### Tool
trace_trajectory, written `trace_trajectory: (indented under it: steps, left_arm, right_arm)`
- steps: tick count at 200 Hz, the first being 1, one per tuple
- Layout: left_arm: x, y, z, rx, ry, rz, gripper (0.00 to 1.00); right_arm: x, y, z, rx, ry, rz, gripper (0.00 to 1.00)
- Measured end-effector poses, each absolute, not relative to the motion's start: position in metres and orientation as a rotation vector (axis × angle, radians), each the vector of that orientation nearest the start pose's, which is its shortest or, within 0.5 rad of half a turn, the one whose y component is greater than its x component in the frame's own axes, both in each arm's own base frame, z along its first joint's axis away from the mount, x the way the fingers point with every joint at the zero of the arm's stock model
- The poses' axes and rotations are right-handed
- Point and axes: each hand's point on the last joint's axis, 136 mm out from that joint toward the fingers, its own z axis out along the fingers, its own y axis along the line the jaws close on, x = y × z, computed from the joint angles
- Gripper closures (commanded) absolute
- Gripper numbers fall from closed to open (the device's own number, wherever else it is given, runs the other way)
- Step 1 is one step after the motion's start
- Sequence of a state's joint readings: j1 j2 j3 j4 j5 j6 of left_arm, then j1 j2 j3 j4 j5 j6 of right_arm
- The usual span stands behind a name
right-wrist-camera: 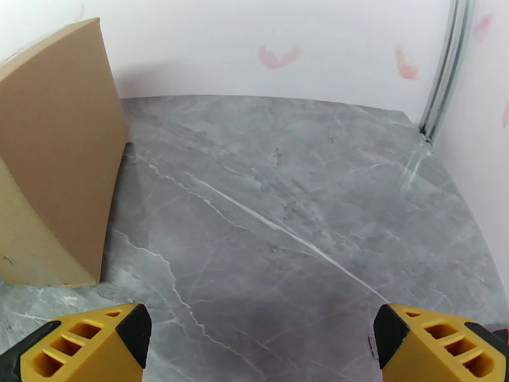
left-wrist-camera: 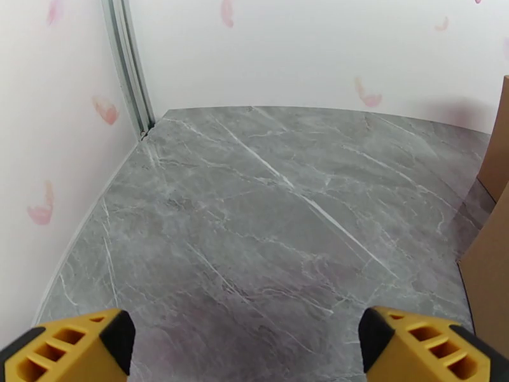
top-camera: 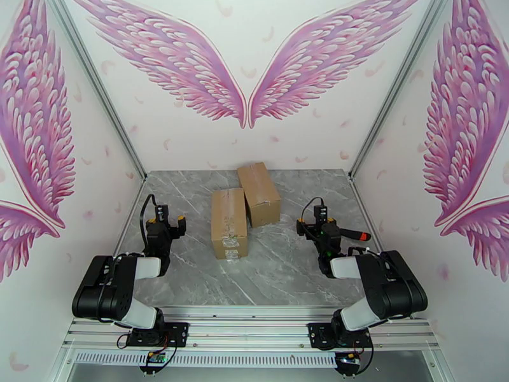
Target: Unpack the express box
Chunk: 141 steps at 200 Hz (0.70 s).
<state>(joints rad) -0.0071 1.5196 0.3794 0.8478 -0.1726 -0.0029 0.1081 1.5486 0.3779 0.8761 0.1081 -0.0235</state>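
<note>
**Ana:** Cardboard is most of what sits on the table [top-camera: 286,275]: 2 closed brown boxes near the middle of the grey marble-look top, lying between the 2 arms.

**Ben:** How do they lie?

**Ana:** The near box [top-camera: 229,223] lies lengthwise, its short end towards the arm bases, with shiny tape [top-camera: 230,240] and a pale label across that end. The far box [top-camera: 259,193] is behind it and a little to the right, turned at a slight angle. Its left side meets the near box's far right corner. Whether they touch, I cannot tell.

**Ben:** And the claws?

**Ana:** The left gripper [top-camera: 167,223] is low over the table, left of the near box and clear of it. In its wrist view the yellow fingers [left-wrist-camera: 76,348] sit in the 2 bottom corners with bare table between them, so the jaws are spread wide and empty. Brown box sides cut into the right edge of that view.

**Ben:** Right side?

**Ana:** The right gripper [top-camera: 313,225] sits right of the far box, apart from it, and it too is spread wide with nothing between its fingers [right-wrist-camera: 439,345]. A cardboard side [right-wrist-camera: 57,160] stands at the left of its wrist view. Which of the 2 boxes it belongs to, I cannot tell.

**Ben:** Anything else?

**Ana:** A black handle [top-camera: 356,235] with an orange tip sticks out to the right by the right wrist. Pink feathered wings cover the white walls [top-camera: 191,141].
</note>
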Motion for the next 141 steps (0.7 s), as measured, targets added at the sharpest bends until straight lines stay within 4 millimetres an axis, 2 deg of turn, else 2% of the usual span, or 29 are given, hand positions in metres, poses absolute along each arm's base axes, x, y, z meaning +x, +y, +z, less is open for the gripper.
trace_trajectory:
  steps: [141]
  left_arm:
    - [0.3965,0.0256,0.1079,-0.106,1.865,0.138,0.01]
  right_arm:
    - [0.3988,0.0246,0.104,-0.048,1.863,-0.042,0.01]
